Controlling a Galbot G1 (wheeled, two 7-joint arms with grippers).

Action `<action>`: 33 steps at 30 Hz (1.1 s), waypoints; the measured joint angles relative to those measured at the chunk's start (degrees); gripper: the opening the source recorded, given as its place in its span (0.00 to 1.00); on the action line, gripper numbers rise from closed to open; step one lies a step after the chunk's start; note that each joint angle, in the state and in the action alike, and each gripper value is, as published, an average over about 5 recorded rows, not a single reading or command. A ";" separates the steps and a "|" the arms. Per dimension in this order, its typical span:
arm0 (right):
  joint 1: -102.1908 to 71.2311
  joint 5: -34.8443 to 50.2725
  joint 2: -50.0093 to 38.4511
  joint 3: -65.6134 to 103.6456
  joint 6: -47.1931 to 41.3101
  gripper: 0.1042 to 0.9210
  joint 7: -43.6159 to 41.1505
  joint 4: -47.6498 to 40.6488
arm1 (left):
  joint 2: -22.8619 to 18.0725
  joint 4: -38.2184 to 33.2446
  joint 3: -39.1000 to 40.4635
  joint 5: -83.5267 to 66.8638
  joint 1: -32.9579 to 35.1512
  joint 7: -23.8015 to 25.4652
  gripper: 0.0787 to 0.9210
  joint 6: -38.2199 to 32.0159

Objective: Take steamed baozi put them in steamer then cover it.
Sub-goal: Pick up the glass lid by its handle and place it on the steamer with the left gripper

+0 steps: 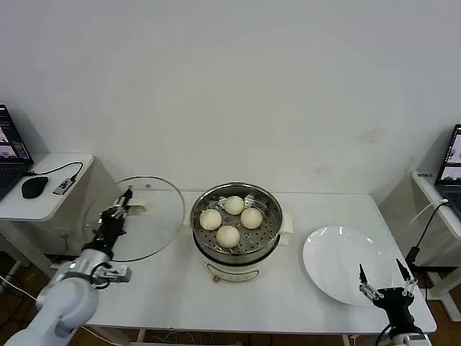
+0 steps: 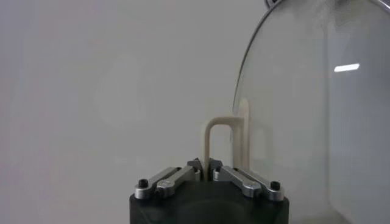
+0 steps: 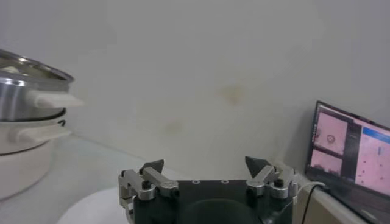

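The left gripper has its fingers clamped on the cream handle of the cover, holding the glass disc tilted above the bench, left of the steamer. The left arm rises from the near left corner, forearm angled up toward the cover. The right gripper hovers at the near right edge of the bench, fingers spread apart and holding nothing, just by the rim of the plate.

The steamer stands uncovered at mid-bench with four baozi resting on its perforated tray. The plate is bare.

In the left wrist view the cover runs out of the picture, and the right wrist view shows the steamer's side and handles.
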 measured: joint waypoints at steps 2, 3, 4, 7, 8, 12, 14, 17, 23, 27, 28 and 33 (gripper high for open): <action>0.18 -0.30 0.42 -0.21 -0.05 0.88 0.00 0.00 | -0.38 -0.21 2.74 0.50 -2.09 1.00 0.07 1.25; 0.29 -0.45 0.61 -0.32 -0.14 0.88 -0.01 0.00 | -0.65 -0.26 4.12 0.77 -3.19 1.51 0.07 1.88; 0.43 -0.61 0.79 -0.45 -0.25 0.88 -0.03 0.00 | -0.97 -0.27 5.47 1.06 -4.30 2.02 0.07 2.49; 0.81 -1.08 1.28 -0.84 -0.53 0.88 -0.09 -0.03 | -2.18 -0.08 9.48 2.03 -7.80 3.72 0.07 4.38; 0.94 -1.24 1.44 -0.97 -0.56 0.88 -0.11 -0.07 | -2.65 0.04 10.77 2.38 -8.98 4.33 0.07 5.03; 1.48 -1.95 2.21 -1.44 -0.40 0.88 -0.10 -0.58 | -4.66 0.64 15.68 3.66 -13.56 6.99 0.07 7.62; 1.71 -2.34 2.64 -1.63 -0.24 0.88 -0.05 -0.94 | -5.70 1.03 17.99 4.21 -15.68 8.25 0.07 8.82; 1.96 -2.89 3.24 -1.92 -0.02 0.88 0.00 -1.41 | -7.31 1.85 21.21 4.78 -18.59 9.68 0.07 10.31; 2.23 -3.92 4.28 -2.28 0.18 0.88 0.07 -1.93 | -10.61 4.28 26.68 5.67 -23.28 11.79 0.07 12.46; 2.28 -4.36 4.69 -2.33 0.43 0.88 0.18 -2.41 | -12.72 5.90 29.54 6.36 -25.14 12.77 0.07 13.36; 2.26 -4.44 4.74 -2.33 0.49 0.88 0.21 -2.51 | -13.21 6.27 30.14 6.51 -25.47 12.91 0.07 13.50; 2.21 -4.73 5.00 -2.38 0.74 0.88 0.36 -2.92 | -15.49 8.17 32.34 7.42 -26.82 13.33 0.07 13.84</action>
